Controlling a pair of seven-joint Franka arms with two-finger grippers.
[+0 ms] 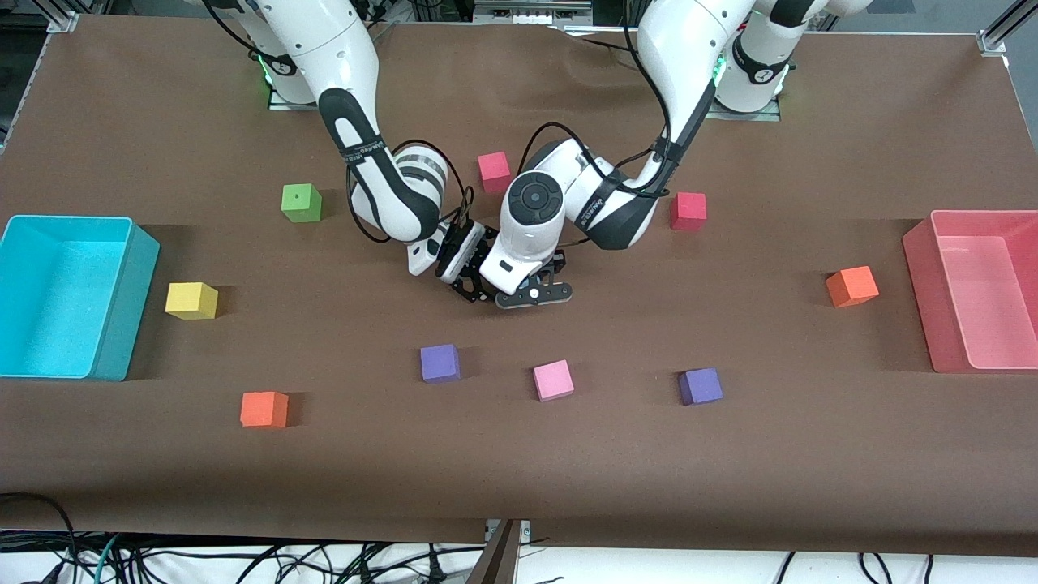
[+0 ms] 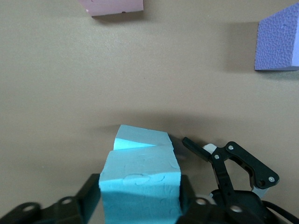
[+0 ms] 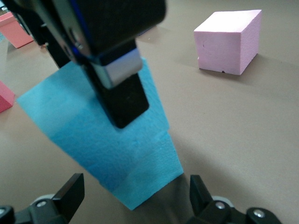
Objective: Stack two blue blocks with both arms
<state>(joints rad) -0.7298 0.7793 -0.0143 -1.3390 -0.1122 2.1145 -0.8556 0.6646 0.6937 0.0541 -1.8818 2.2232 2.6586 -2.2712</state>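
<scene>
Near the middle of the brown cloth-covered table point(image 1: 730, 487), well clear of every edge, the two sky-blue foam cubes stand one on the other: the upper blue cube point(image 2: 140, 184) sits on the lower blue cube point(image 2: 142, 137), turned slightly off square with it. In the front view both are hidden under the wrists.

The left gripper point(image 2: 140, 205) brackets the upper cube, its black fingers point(image 3: 119, 91) against or just beside the foam; whether they press it or have let go I cannot tell. The right gripper point(image 3: 135, 193) stands wide, one finger on each side of the lower cube and apart from it, holding nothing.

The risk, as I judge it, is the withdrawal. Foam clinging to a pad could lift or twist the upper cube, and with the wrists crowded together, a sideways exit could clip the stack.
</scene>
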